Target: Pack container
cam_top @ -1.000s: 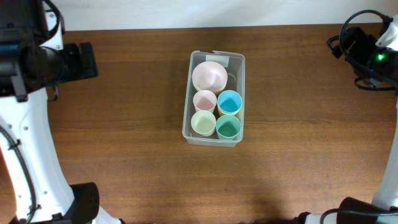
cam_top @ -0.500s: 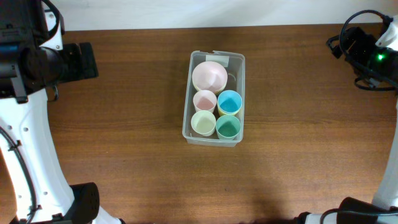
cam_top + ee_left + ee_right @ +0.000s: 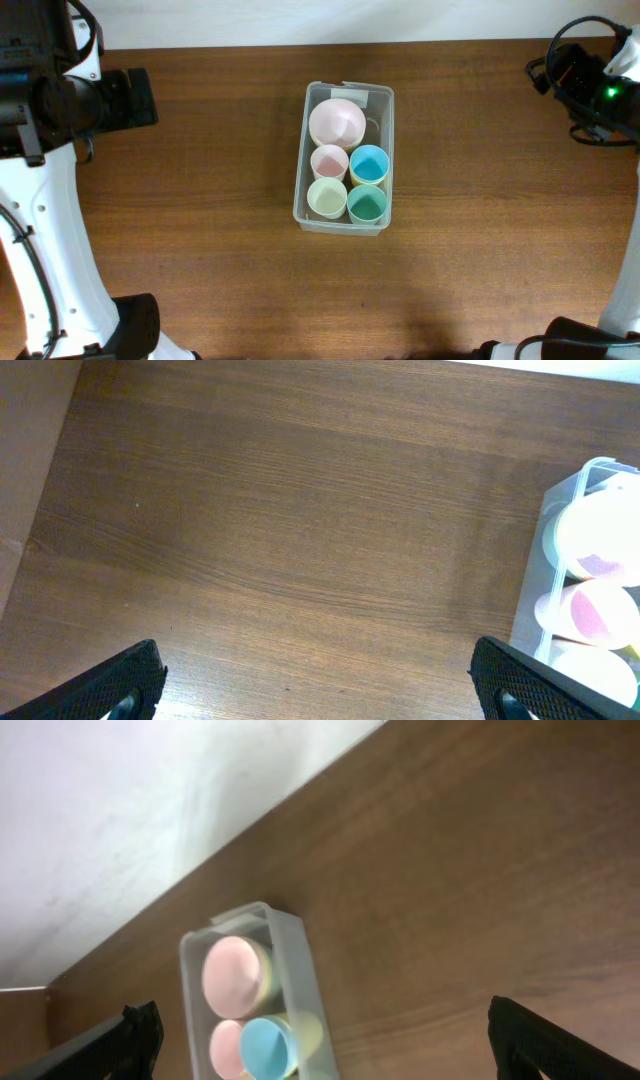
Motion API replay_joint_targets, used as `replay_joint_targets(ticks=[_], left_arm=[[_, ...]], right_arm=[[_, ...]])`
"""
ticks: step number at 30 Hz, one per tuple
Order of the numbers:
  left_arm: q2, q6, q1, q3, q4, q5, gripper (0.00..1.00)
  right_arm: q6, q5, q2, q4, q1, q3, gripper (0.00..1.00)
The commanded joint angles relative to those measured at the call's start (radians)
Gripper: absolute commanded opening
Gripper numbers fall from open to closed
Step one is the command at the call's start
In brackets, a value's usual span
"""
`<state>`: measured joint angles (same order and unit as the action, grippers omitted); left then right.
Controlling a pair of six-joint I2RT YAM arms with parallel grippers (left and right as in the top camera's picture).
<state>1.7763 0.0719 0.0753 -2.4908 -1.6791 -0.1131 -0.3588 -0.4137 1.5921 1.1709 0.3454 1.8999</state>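
The clear plastic container (image 3: 299, 190) stands at the table's middle, its white label at the far end. Inside are a pink bowl (image 3: 336, 122) and small cups: pink (image 3: 329, 161), blue (image 3: 369, 164), pale green (image 3: 326, 198) and teal (image 3: 367, 204). The container also shows at the right edge of the left wrist view (image 3: 535, 585) and low in the right wrist view (image 3: 300, 970). My left gripper (image 3: 320, 685) is open and empty, held high at the far left. My right gripper (image 3: 325, 1040) is open and empty, held high at the far right.
The brown wooden table (image 3: 200, 200) ends at a white wall along its far edge. The left arm's body (image 3: 60, 100) hangs over the left side and the right arm's body (image 3: 590, 90) over the right corner.
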Motion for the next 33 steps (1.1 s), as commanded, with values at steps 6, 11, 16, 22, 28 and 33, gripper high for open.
replay_joint_targets(ticks=[6, 11, 16, 22, 28, 33], left_arm=[[-0.005, -0.005, 0.002, -0.01, 0.002, -0.008, 1.0], [-0.005, -0.005, 0.002, -0.01, 0.002, -0.008, 1.0], [-0.005, -0.005, 0.002, -0.01, 0.002, -0.008, 1.0], [-0.005, -0.005, 0.002, -0.01, 0.002, -0.008, 1.0], [-0.005, -0.005, 0.002, -0.01, 0.002, -0.008, 1.0], [-0.005, -0.005, 0.002, -0.01, 0.002, -0.008, 1.0]], right_arm=[[0.068, 0.409, -0.191, -0.011, -0.069, -0.042, 0.99], [0.285, 0.46, -0.391, -0.293, -0.204, -0.237, 0.99], [0.46, 0.46, -0.641, -0.491, -0.301, -0.57, 0.99], [0.456, 0.449, -0.97, -0.572, -0.298, -0.991, 0.99], [0.456, 0.445, -1.265, -0.582, -0.298, -1.322, 0.99], [0.456, 0.445, -1.46, -0.581, -0.299, -1.501, 0.99]])
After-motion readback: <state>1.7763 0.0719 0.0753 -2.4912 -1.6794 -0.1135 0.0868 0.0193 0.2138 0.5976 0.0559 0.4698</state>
